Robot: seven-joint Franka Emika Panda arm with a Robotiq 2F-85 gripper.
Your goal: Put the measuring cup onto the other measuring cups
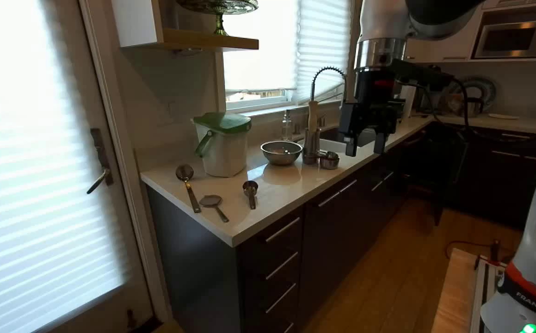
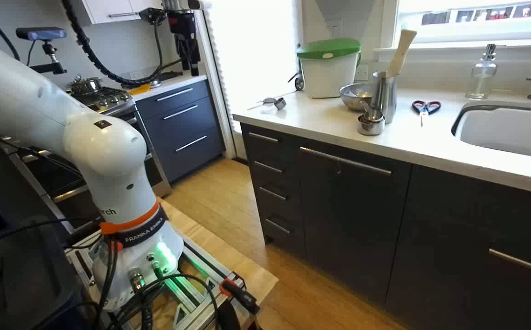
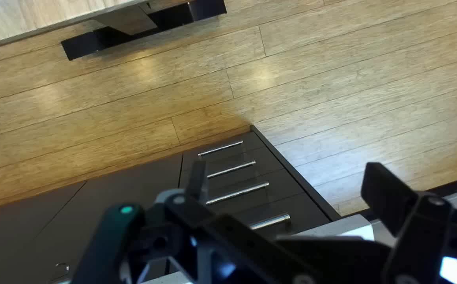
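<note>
"FRANKA EMIKA" marks the black band (image 2: 144,230) round the white arm (image 2: 109,146); "rch" (its start hidden) marks the arm above.

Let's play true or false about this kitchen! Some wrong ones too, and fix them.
The tool hangs open in the air. True.
The bucket's lid is red. False: the bucket has a green lid.
The measuring cup sits on the other measuring cups. False: the measuring cup lies apart from the other measuring cups.
The scissors are on the counter near the sink. True.
The wooden utensil stands in the bowl. False: the wooden utensil stands in the tall metal container, near the bowl.
</note>
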